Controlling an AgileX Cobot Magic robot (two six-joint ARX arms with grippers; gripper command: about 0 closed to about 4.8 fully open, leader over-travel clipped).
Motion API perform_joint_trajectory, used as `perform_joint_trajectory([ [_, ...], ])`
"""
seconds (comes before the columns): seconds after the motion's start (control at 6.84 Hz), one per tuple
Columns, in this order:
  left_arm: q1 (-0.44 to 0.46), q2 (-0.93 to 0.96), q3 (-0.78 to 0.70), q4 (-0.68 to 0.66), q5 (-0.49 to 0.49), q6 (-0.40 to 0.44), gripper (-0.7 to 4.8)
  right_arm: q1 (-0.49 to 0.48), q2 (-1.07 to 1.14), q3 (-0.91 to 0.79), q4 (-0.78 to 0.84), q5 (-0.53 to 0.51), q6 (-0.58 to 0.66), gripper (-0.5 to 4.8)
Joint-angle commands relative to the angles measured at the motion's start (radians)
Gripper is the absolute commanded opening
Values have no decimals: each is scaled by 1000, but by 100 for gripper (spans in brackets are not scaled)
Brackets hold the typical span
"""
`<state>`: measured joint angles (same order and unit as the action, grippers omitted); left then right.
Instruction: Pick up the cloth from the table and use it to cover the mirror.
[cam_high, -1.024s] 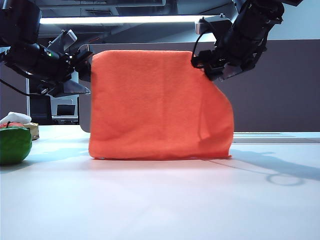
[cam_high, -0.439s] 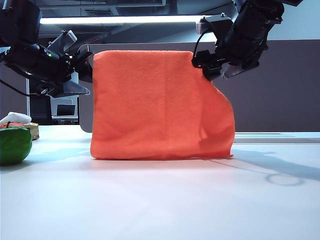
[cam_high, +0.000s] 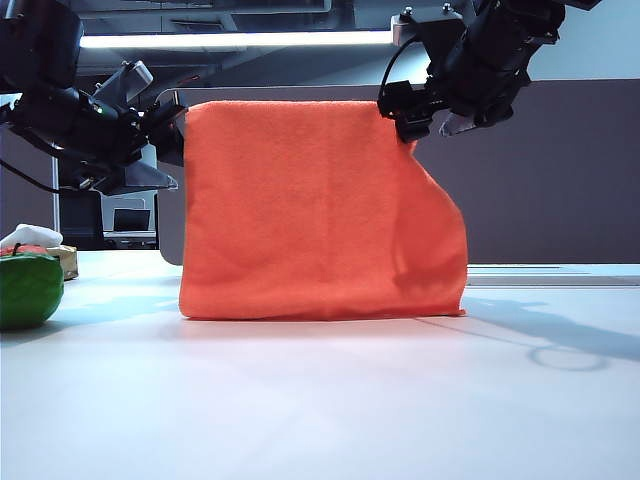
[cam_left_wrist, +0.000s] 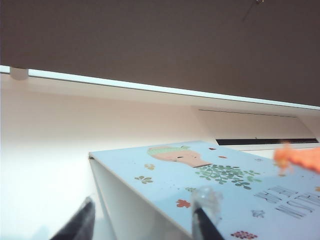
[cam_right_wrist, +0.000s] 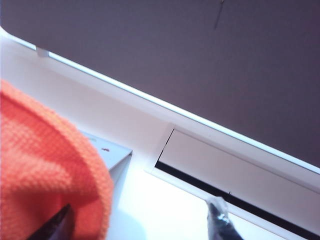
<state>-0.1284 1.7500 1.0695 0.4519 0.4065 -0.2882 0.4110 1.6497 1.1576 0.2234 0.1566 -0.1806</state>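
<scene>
Exterior view showed us the cloth (cam_high: 320, 210) already draped over the mirror, hanging in a broad orange sheet whose lower hem rested on the desk (cam_high: 320, 400). The mirror itself was hidden from this side; in the left wrist view only its printed back panel (cam_left_wrist: 220, 185) showed, with a scrap of orange at about three o'clock.

Our left hand (cam_high: 165, 140) sat at the cloth's upper corner near ten o'clock. In its wrist view the fingers (cam_left_wrist: 205, 210) stood apart with nothing between them, one on each side of the panel's edge. Our right hand (cam_high: 410, 118) hovered at the upper corner near one o'clock. Its wrist view showed the fingers (cam_right_wrist: 220, 220) spread wide, and the cloth bulged beside one of them without being pinched.

We judged the cloth light, soft and limp: it would follow whatever held it and sag everywhere else. Its pile looked grippy enough not to slide off the frame. Any correction was best taken at a top corner, pinching a small fold. The right side flared outward toward four o'clock, so that corner seemed the one to tidy. The mirror could tip if tugged.
</scene>
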Motion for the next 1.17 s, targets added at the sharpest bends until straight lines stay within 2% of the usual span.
perform_joint_trajectory([
  [0.15,-2,-2,3,20,-6,5,245,2,-10,4,136,-2,1,338],
  [0.44,-2,-3,3,23,-6,5,241,2,-10,4,193,-2,1,338],
  [0.73,0,-6,3,69,-2,4,241,2,-10,4,143,-2,1,338],
  [0.88,0,-31,3,119,-2,5,232,2,-9,4,76,-2,1,338],
  [1.17,0,-42,3,135,-3,5,203,2,-9,4,66,-2,1,338],
])
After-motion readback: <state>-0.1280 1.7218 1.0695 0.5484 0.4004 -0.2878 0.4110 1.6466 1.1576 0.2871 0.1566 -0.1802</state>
